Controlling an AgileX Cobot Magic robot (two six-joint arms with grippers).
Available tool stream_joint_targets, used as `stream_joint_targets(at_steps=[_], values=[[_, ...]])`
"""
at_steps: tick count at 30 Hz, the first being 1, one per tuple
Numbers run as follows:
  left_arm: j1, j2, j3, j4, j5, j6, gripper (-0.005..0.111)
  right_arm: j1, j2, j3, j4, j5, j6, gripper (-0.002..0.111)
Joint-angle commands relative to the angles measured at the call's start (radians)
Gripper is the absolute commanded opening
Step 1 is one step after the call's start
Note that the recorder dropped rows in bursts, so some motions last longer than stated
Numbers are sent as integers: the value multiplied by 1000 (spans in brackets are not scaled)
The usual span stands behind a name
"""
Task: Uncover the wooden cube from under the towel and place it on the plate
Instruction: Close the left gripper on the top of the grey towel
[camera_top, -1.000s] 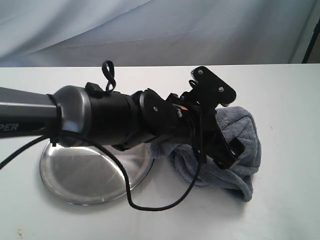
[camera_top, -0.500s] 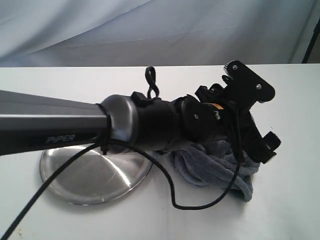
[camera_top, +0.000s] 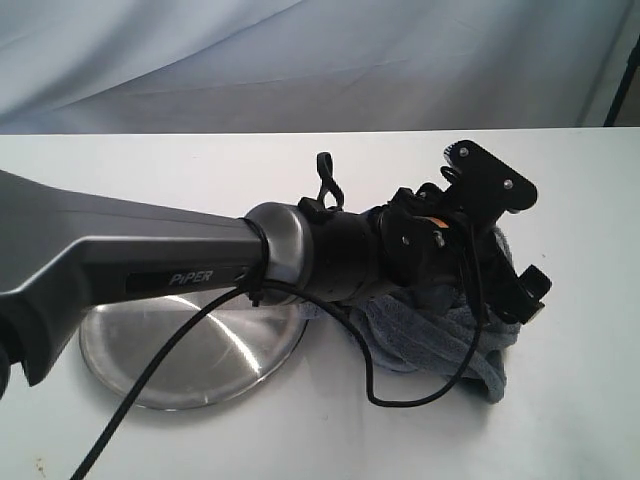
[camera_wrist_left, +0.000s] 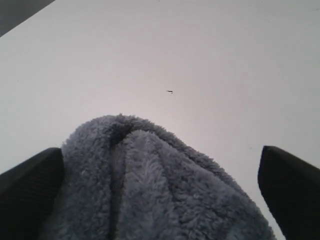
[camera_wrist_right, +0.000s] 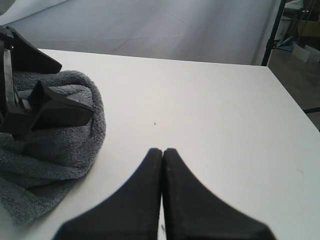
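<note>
The grey-blue towel (camera_top: 440, 345) lies bunched on the white table to the right of the steel plate (camera_top: 170, 365). The wooden cube is hidden; no part of it shows. My left gripper (camera_top: 512, 285) reaches across from the left and is low over the towel's right end, open, with one finger on each side of a fluffy fold (camera_wrist_left: 150, 190). The fingers (camera_wrist_left: 30, 185) are wide apart and do not pinch the cloth. In the right wrist view the towel (camera_wrist_right: 60, 145) and the left fingers (camera_wrist_right: 60, 112) show. My right gripper (camera_wrist_right: 163, 151) is shut and empty, above bare table beside the towel.
The left arm's forearm (camera_top: 130, 260) and its black cable (camera_top: 380, 395) hang over the plate's far part. The white table (camera_wrist_right: 215, 100) runs out to its right edge near a dark stand (camera_wrist_right: 272, 30). A grey cloth backdrop is behind.
The left arm has reached further right across the plate, carrying its open gripper from the towel's middle to its right end and slightly lower. The towel looks unchanged.
</note>
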Motion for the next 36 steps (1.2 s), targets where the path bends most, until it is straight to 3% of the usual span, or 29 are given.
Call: stream_joint_targets(at_steps=[1, 4, 9, 12, 19, 25, 36], values=[[4, 0, -1, -3, -4, -9, 103, 3, -6, 4, -8, -4, 2, 0], [4, 0, -1, -3, -4, -9, 90, 3, -6, 4, -8, -4, 2, 0], [4, 0, -1, -3, -4, -9, 49, 3, -6, 4, -8, -4, 2, 0], [4, 0, -1, -3, 0, -7, 30, 3, -6, 4, -8, -4, 2, 0], [4, 0, -1, -3, -16, -7, 2, 3, -6, 4, -8, -4, 2, 0], [4, 0, -1, -3, -80, -7, 0, 3, -6, 4, -8, -4, 2, 0], [4, -86, -4, 82, -70, -7, 0, 3, -6, 4, -8, -4, 2, 0]])
